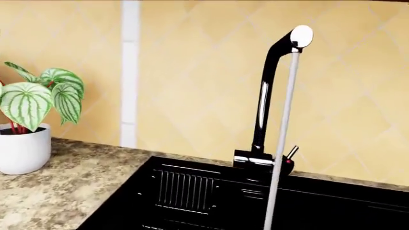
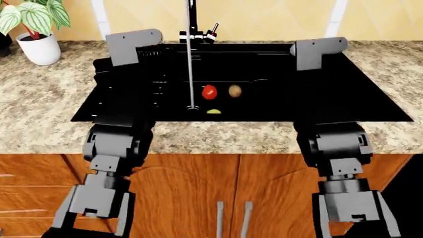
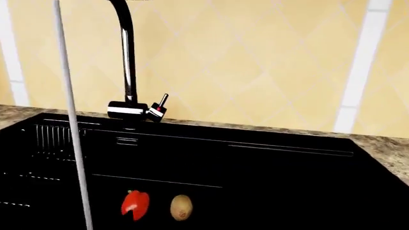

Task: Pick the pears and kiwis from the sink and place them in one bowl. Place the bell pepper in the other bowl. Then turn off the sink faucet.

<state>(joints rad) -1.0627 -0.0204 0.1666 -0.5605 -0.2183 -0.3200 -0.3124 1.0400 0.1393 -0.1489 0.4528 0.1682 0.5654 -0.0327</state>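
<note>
Yellow diamond-patterned tiles back a speckled granite surface [image 2: 39,99] with a large black sink [image 2: 317,106] set into it and wooden cabinet doors [image 2: 198,198] below the front edge. At the rear edge of the sink stands the sink faucet [image 1: 265,96], a thin black spout on a black-and-chrome base, its small side lever [image 3: 161,103] tipped in red. A stream of water [image 1: 281,134] falls straight from the spout into the basin, so the tap is running.

Inside the sink, near the middle, the red bell pepper [image 2: 209,91] lies just beside a brown kiwi [image 2: 235,90], the two close but apart; the right wrist view shows them the same way, pepper [image 3: 135,205] toward the water stream and kiwi [image 3: 181,207] on its other side. A yellow-green pear [image 2: 213,111] shows only partly at the front wall of the basin, nearer the front edge of the surface than the pepper. The water lands close beside these, near the drain.

A potted plant [image 1: 28,124] with striped green leaves in a white pot sits at the far left corner of the surface.

Both arms reach forward from the front edge, the left arm [image 2: 116,139] over the sink's left side and the right arm [image 2: 330,139] over its right side. Both grippers show in the head view, but I cannot tell whether either is released or clenched.
</note>
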